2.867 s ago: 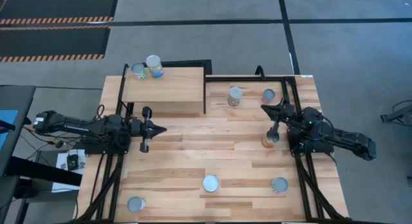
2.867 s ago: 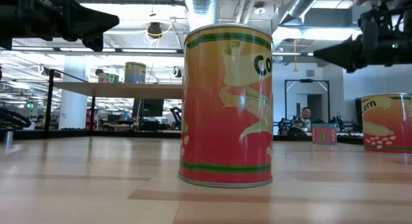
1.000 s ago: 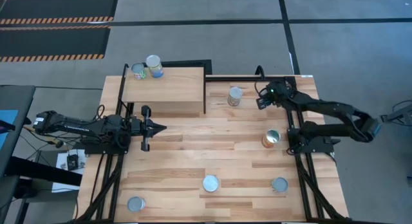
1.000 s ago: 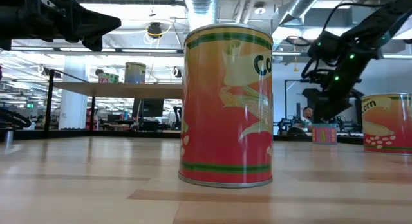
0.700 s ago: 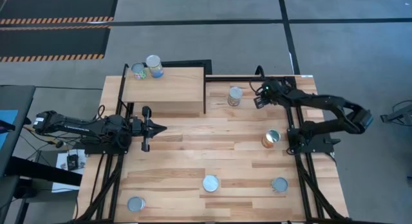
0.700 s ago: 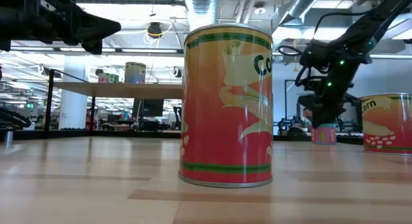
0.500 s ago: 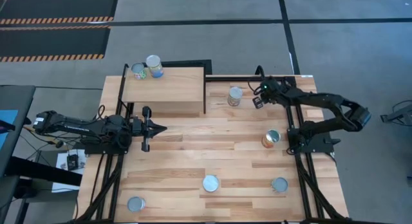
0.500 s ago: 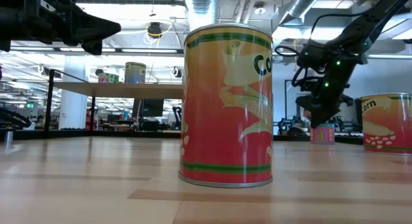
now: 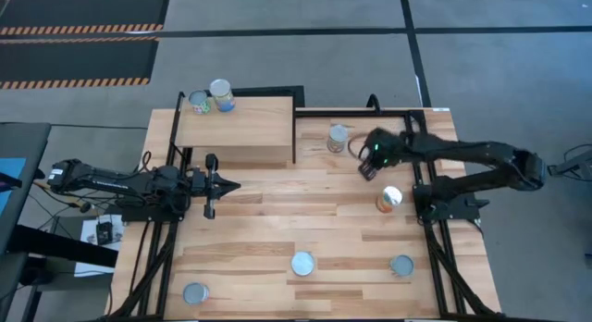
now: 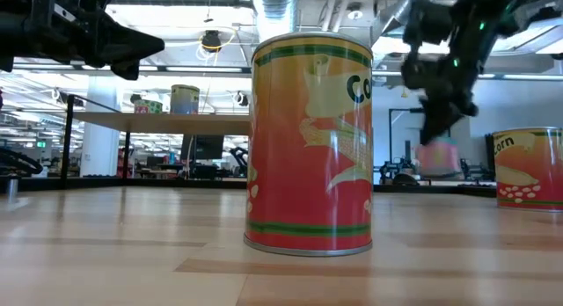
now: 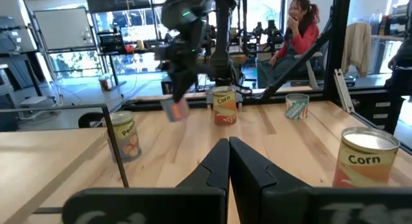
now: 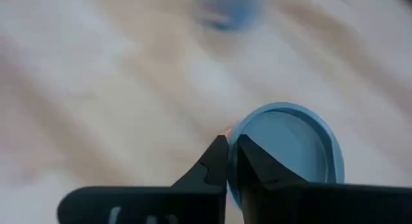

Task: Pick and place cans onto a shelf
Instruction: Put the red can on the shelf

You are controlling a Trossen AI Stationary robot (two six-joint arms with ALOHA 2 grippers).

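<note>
My right gripper (image 9: 369,164) is shut on a small can, which shows from above as a round silver-blue top (image 12: 283,153) and hangs clear of the table in the low view (image 10: 437,156) and the left wrist view (image 11: 174,109). It is over the table's far right part, right of the pale wood shelf (image 9: 236,130). Two cans (image 9: 211,98) stand on the shelf's far left corner. My left gripper (image 9: 231,185) is shut and empty, level above the table just in front of the shelf. My right gripper pinches the can by the rim of its top (image 12: 230,135) between its two fingers. The fingers come from above, slanting down. The can hangs below them, lifted clear of the table, a little tilted.
Loose cans stand on the table: one at the far middle (image 9: 338,137), an orange one (image 9: 389,199) under my right arm, and three near the front edge (image 9: 303,264), (image 9: 401,265), (image 9: 195,293). A person (image 11: 301,31) sits beyond the table.
My right gripper has gone down and toward the table's near and left side. The can it holds, which stood on the table at the far right, is now lifted clear.
</note>
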